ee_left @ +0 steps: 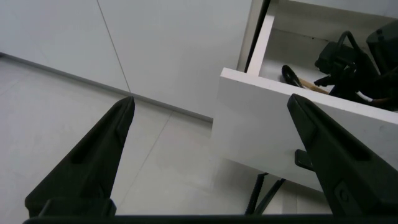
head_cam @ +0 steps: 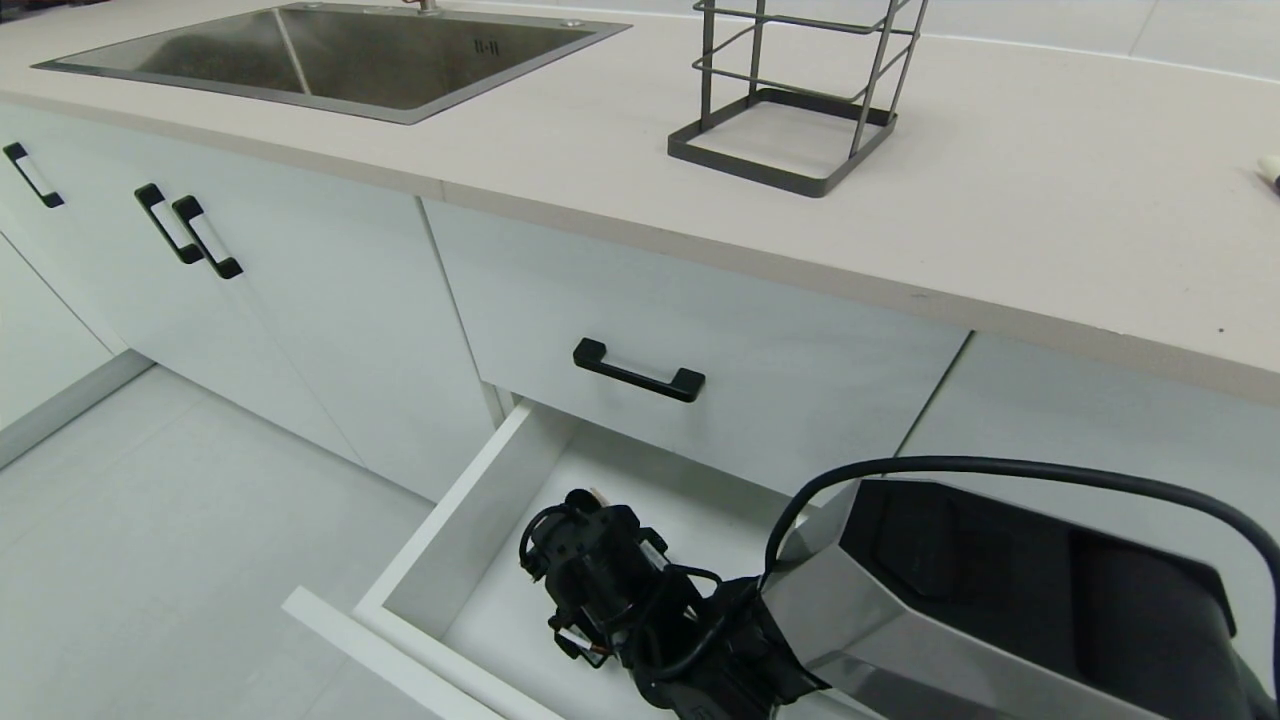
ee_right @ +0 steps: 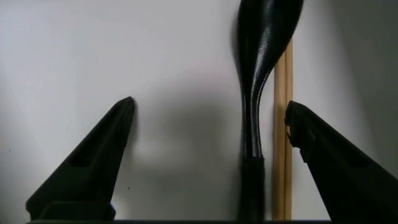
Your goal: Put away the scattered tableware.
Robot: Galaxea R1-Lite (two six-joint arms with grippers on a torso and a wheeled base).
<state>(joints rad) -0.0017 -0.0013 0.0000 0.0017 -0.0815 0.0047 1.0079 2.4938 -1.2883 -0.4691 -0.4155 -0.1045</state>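
Desk [head_cam: 1050, 200] with sink [head_cam: 330, 60] and rack [head_cam: 745, 170], drawer [head_cam: 470, 510] stood open below, right gripper [ee_right: 209, 106] was spread over spoon [ee_right: 261, 50] and chopsticks [ee_right: 283, 155] inside, left gripper [ee_left: 210, 101] spread outside.

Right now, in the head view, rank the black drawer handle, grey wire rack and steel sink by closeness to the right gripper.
1. Black drawer handle, just above the right gripper, on the closed drawer front.
2. Grey wire rack, up on the countertop.
3. Steel sink, far off to the left.

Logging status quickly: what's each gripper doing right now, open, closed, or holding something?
Left gripper: open, empty.
Right gripper: open, empty, over the black spoon.
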